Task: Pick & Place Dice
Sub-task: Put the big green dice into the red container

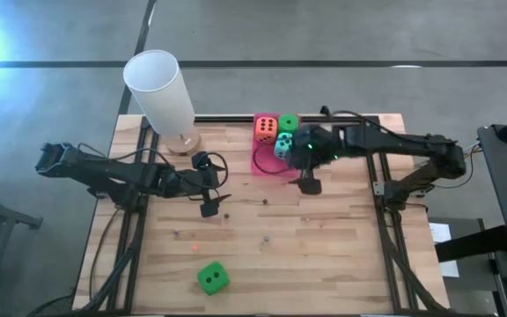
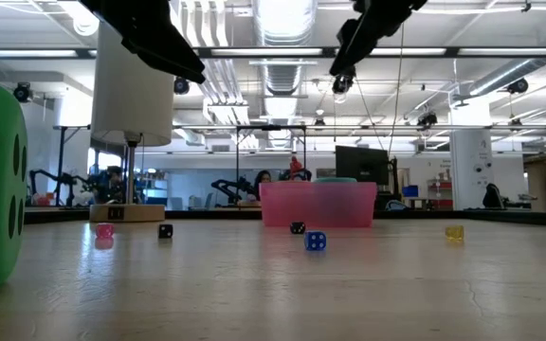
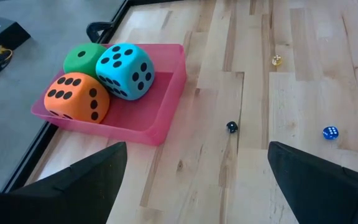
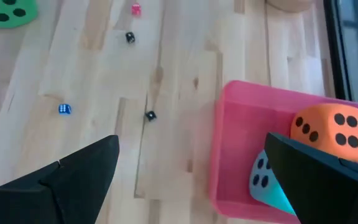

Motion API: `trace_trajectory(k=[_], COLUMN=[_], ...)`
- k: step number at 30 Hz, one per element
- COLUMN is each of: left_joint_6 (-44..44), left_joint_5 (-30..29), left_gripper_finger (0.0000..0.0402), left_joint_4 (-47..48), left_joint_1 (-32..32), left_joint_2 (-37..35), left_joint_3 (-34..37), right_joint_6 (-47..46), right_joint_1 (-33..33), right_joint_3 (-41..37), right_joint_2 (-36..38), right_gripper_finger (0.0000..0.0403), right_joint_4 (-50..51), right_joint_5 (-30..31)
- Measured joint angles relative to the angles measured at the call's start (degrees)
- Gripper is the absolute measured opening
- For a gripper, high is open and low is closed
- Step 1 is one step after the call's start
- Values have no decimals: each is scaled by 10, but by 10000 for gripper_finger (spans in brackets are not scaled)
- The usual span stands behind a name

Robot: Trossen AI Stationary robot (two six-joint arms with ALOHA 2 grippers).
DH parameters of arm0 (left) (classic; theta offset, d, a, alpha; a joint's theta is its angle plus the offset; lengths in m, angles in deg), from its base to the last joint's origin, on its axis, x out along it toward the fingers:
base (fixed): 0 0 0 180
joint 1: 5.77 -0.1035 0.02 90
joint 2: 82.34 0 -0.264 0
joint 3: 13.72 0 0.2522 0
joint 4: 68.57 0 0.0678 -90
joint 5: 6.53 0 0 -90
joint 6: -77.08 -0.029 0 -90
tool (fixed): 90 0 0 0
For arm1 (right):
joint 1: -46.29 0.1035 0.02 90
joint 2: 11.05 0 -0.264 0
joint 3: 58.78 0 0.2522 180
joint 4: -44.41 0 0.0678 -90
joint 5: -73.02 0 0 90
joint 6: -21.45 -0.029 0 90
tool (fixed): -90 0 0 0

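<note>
Three dice already in the pink tray (image 1: 262, 163) at 12 o'clock. Last green die (image 1: 211, 278) alone at 6. Left gripper (image 1: 209, 204) wide open, empty, closest: drop straight over, square up, squeeze gently. Right gripper (image 1: 309, 183) open too, over the tray.
</note>
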Motion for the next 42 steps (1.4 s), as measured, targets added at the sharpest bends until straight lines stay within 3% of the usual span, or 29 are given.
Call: trace_trajectory(k=[8, 18, 27, 34, 42], left_joint_6=[0, -11, -41, -93, -94], left_joint_5=[0, 0, 72, 76, 77], left_gripper_finger=[391, 392, 393, 390, 391], left_joint_4=[0, 0, 0, 14, 9], left_joint_1=[0, 0, 6, 39, 112], left_joint_2=[0, 0, 0, 0, 6], left_joint_3=[0, 0, 2, 12, 24], right_joint_6=[-60, -101, -120, -133, -142], right_joint_1=[76, 138, 164, 176, 176], right_joint_3=[-113, -224, -252, -261, -264], right_joint_2=[63, 107, 110, 110, 110], right_gripper_finger=[400, 400, 400, 400, 400], right_joint_4=[-83, -193, -226, -233, -233], right_joint_5=[80, 83, 98, 97, 97])
